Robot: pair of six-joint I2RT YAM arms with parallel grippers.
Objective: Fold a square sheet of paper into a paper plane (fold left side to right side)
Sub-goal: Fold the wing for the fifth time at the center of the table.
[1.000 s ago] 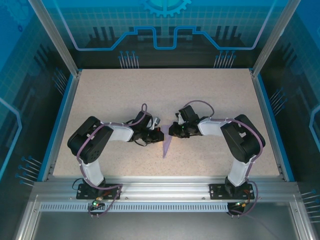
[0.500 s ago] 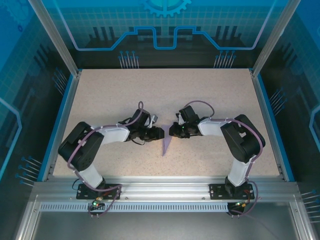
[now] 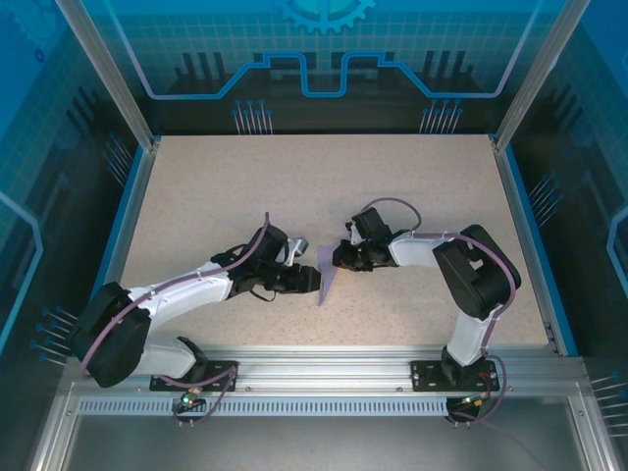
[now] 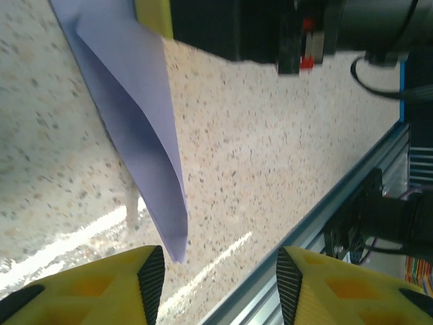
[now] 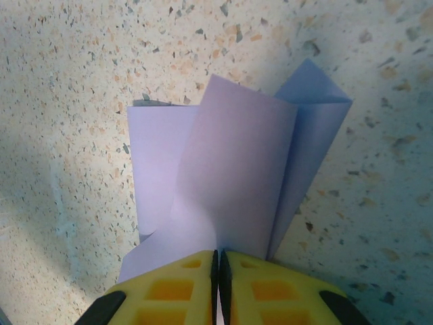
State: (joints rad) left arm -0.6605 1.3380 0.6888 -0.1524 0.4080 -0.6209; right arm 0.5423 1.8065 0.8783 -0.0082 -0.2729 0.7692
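Top external camera is showing the paper plane (image 3: pixel 327 280) lying mid-table, its slim point aiming toward the near edge. Just beside its left flank the left gripper (image 3: pixel 312 282) is hovering. On the left wrist camera its yellow fingers (image 4: pixel 88 284) are standing spread, gripping nothing, with the paper's tip just ahead of the gap. Slightly farther, the right gripper (image 3: pixel 339 257) is pinching the plane's wider end, pressed together on the folded layers, probably anchoring them against springing open. Beyond, the speckled table (image 3: pixel 294 186) is stretching away. No readable writing is showing anywhere.
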